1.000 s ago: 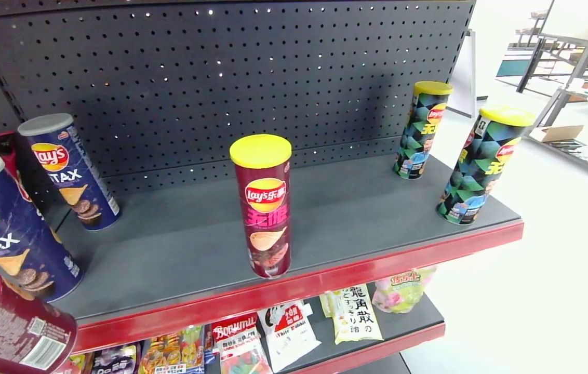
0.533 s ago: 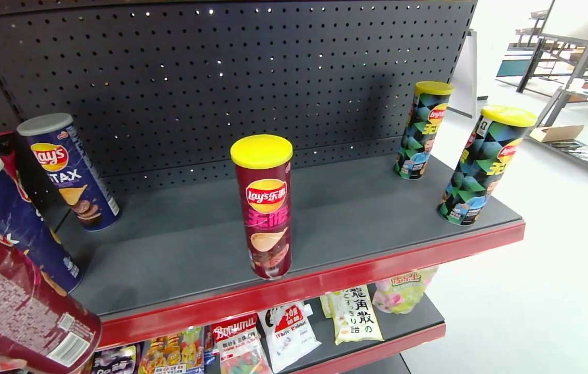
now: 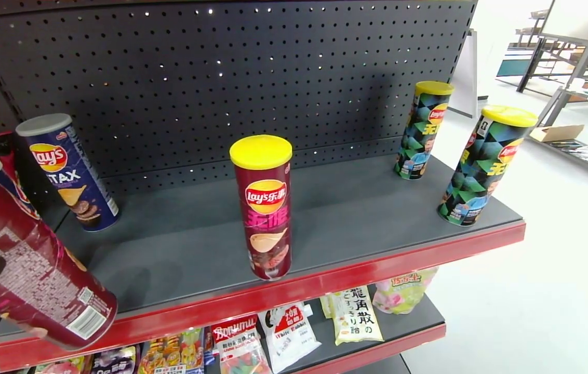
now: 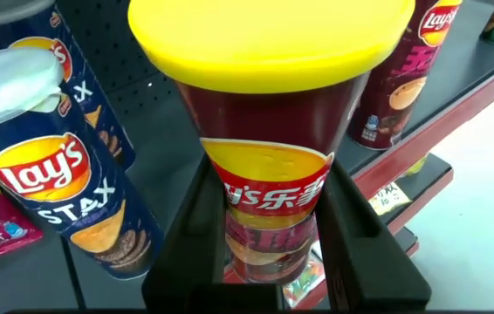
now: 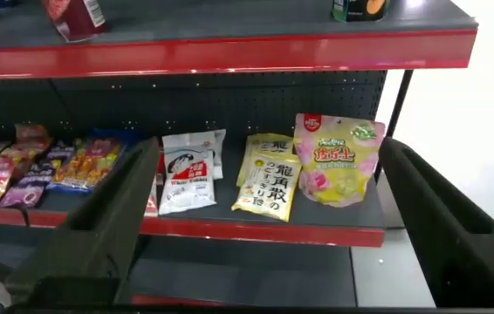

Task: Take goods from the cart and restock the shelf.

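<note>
Can (image 3: 29, 265), tilted over the shelf's (image 3: 335, 208) left front edge, is pinched round its body by my left end effector (image 4: 273, 240); it looks light, stiff and slick, so a mid-body hold suits, while my right end effector (image 5: 264, 218) hangs spread.

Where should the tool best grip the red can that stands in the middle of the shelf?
Probably around the mid-body of the red can, coming level from the open front of the shelf: it stands upright near the edge, with free space on both sides.
</note>
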`<state>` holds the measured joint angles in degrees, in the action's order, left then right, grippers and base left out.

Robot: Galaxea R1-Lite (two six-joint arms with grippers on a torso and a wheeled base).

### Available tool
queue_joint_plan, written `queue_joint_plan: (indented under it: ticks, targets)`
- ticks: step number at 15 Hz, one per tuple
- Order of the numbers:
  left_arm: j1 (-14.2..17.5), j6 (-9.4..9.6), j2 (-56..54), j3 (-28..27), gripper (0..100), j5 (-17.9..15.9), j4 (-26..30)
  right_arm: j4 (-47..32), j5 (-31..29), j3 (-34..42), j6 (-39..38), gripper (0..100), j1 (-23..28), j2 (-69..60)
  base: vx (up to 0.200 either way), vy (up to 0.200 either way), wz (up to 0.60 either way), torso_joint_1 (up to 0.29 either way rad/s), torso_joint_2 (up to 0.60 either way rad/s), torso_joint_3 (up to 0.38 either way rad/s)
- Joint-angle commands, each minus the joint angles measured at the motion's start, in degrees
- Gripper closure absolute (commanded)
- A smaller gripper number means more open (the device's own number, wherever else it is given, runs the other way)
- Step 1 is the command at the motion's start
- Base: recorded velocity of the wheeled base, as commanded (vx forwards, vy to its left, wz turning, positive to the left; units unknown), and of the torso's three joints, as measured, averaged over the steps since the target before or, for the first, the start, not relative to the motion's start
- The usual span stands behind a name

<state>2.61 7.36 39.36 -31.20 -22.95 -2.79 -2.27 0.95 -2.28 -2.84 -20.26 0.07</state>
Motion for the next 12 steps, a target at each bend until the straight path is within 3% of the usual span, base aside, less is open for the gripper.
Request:
queue_joint_plan:
  ticks: [1,3,5,7,10,12]
  targets:
    - [0.0,0.02,0.9,-0.1,100,0.0,0.1,0.0,-0.2,0.0,-0.8,0,-0.1,-0.1,0.000,0.000,0.00,0.000,0.00,0.000]
    - [0.0,0.02,0.8,-0.1,100,0.0,0.1,0.1,0.3,0.0,-1.6,0,-0.1,-0.1,0.000,0.000,0.00,0.000,0.00,0.000]
    - [0.0,-0.07,0.5,-0.4,100,0.0,-0.2,0.8,6.1,0.2,-0.1,0,-2.6,-0.1,0.000,0.000,0.00,0.000,0.00,0.000]
    - [0.0,-0.07,0.3,-0.7,100,0.0,-0.3,2.1,7.5,0.8,0.4,0,-3.9,-0.1,0.000,0.000,0.00,0.000,0.00,0.000]
    - [0.0,0.02,1.7,-2.7,100,0.1,-0.3,1.7,5.0,0.5,-0.7,0,2.1,-0.1,0.000,0.000,0.00,0.000,0.00,0.000]
    - [0.0,0.02,2.2,-3.0,100,0.2,-0.3,1.6,-1.7,0.3,-2.9,0,3.0,0.3,0.000,0.000,0.00,0.000,0.00,0.000]
